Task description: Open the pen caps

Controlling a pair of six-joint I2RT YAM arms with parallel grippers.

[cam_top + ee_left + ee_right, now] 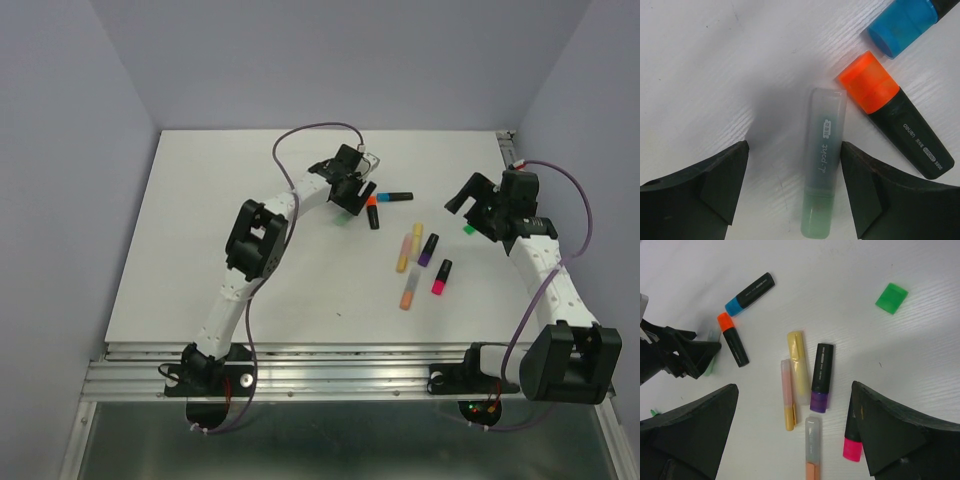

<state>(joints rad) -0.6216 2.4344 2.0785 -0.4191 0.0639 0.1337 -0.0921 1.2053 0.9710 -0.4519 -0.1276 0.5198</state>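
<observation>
My left gripper (350, 197) is open and low over the table, its jaws on either side of a mint highlighter (823, 150) without touching it. The mint cap (816, 217) is on, at the near end. Beside it lie a black highlighter with an orange cap (869, 82) and one with a blue cap (902, 22). My right gripper (794, 387) is open and empty, high above the pens with a purple cap (819, 401) and a pink cap (852, 449). A loose green cap (891, 298) lies on the table, also seen from above (468, 228).
A yellow pastel highlighter (798, 365), a pink-and-yellow one (787, 395) and a grey-and-orange one (813, 450) lie in the middle of the white table (200, 250). The left gripper's fingers (695, 352) show at the left of the right wrist view.
</observation>
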